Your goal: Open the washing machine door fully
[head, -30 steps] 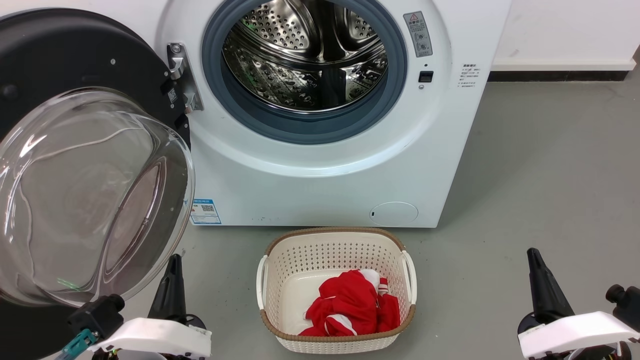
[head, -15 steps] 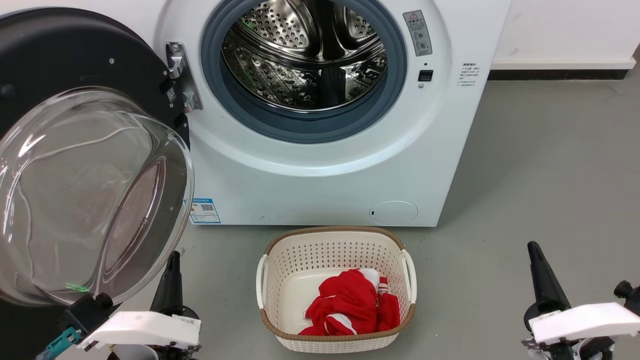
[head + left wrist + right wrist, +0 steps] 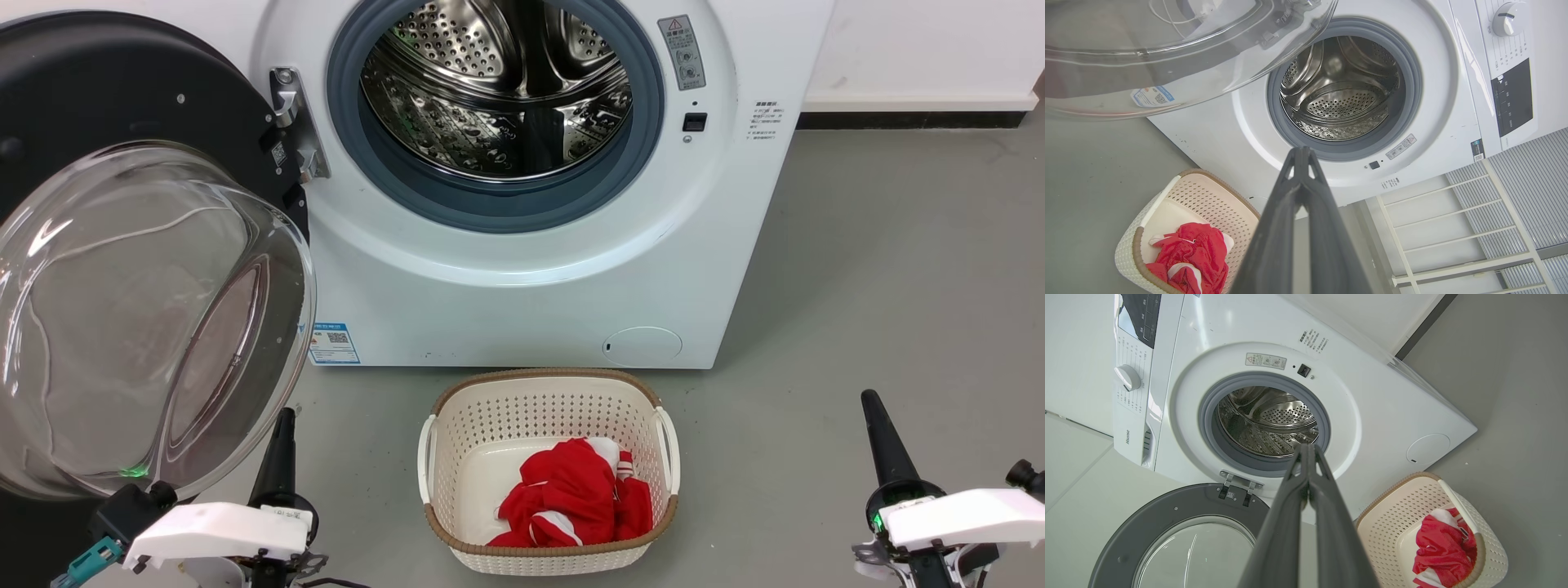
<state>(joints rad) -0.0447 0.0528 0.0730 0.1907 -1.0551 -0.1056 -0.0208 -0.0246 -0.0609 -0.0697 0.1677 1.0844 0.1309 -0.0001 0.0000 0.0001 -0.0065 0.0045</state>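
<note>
The washing machine (image 3: 522, 278) is a white front-loader with a bare steel drum (image 3: 498, 90) inside a grey-blue ring. Its washing machine door (image 3: 139, 310) hangs swung wide to the left on the hinge (image 3: 294, 122), black rim behind, clear glass bowl bulging toward me. My left gripper (image 3: 283, 425) is shut just below the bowl's lower edge, apart from it. In the left wrist view the bowl (image 3: 1167, 53) fills the upper left above the closed fingertips (image 3: 1300, 153). My right gripper (image 3: 873, 404) is shut, low on the right over the floor, far from the door (image 3: 1180, 539).
A cream perforated laundry basket (image 3: 547, 400) with a red and white garment (image 3: 571, 498) stands on the grey floor in front of the machine, between my arms. A white wall with a dark skirting (image 3: 906, 122) runs behind on the right. A white rack (image 3: 1453, 228) shows beside the machine.
Both grippers have barely moved in the head view. The door and basket stay put.
</note>
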